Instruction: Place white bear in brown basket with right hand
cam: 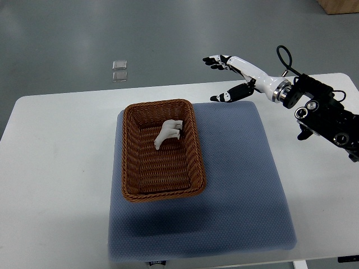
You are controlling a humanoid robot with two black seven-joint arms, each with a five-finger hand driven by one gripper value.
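White bear point(169, 134) is lying inside the brown basket point(131, 151); right robot hand point(231, 78) hangs empty, fingers spread, over the bench's point(56, 162) far edge.

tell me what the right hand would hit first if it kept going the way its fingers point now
Probably nothing. The right hand, open and empty, points toward the picture's left, beyond the table's far edge. That line looks free, only bare floor behind; it passes beyond the brown basket. Height is hard to judge.
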